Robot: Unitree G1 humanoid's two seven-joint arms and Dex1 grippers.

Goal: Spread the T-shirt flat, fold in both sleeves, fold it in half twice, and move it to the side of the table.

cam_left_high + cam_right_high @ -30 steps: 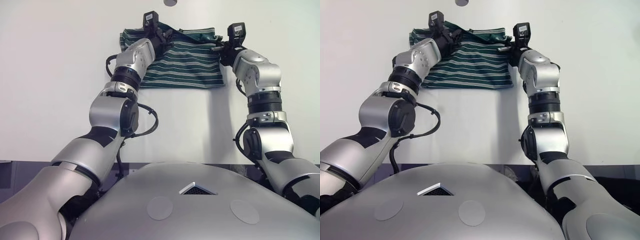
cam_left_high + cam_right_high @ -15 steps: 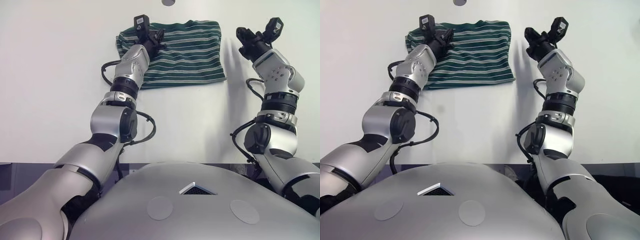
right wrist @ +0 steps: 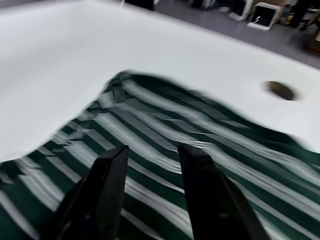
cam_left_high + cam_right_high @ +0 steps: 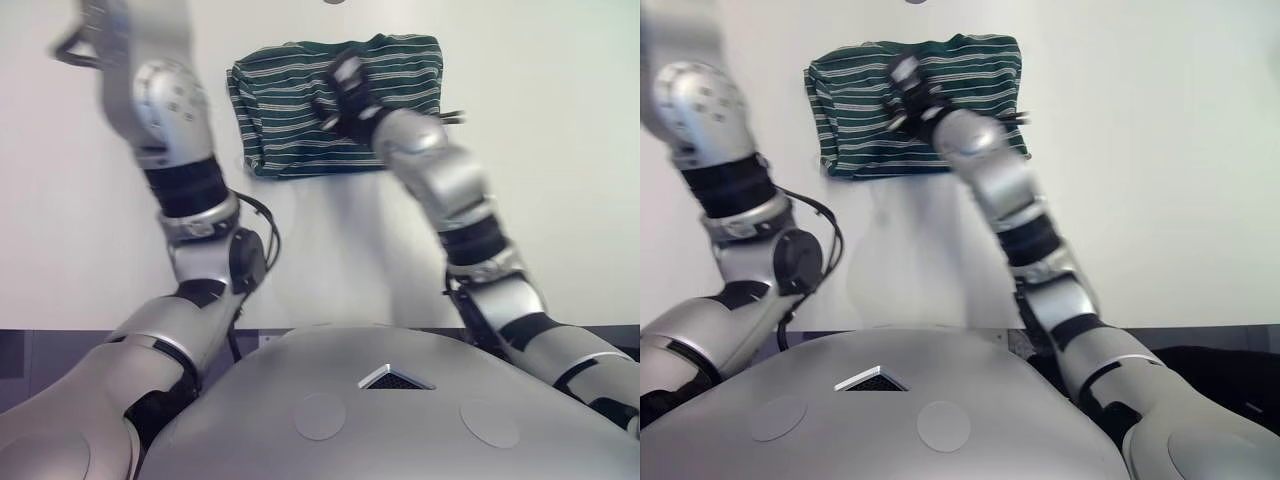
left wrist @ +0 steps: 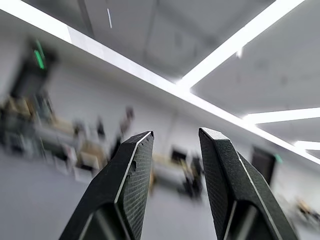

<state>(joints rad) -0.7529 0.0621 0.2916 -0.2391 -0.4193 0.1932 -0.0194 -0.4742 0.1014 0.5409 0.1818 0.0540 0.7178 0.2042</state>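
Observation:
The green T-shirt [image 4: 285, 115] with white stripes lies folded into a rough rectangle at the far middle of the white table [image 4: 530, 150]. My right arm crosses over it, and my right gripper [image 4: 336, 98] hovers above the shirt's middle. In the right wrist view the right gripper [image 3: 152, 150] is open, the striped cloth [image 3: 220, 150] just beyond its fingers and nothing between them. My left arm is lifted high at the far left, away from the shirt. In the left wrist view the left gripper [image 5: 175, 140] is open and empty, pointing up at the room's ceiling.
A small dark round hole [image 3: 280, 90] sits in the tabletop just past the shirt's far edge. Bare white table [image 4: 1160, 150] lies to both sides of the shirt and in front of it.
My right gripper swung from the shirt's right side onto its middle. My left gripper left the shirt and rose up and to the left.

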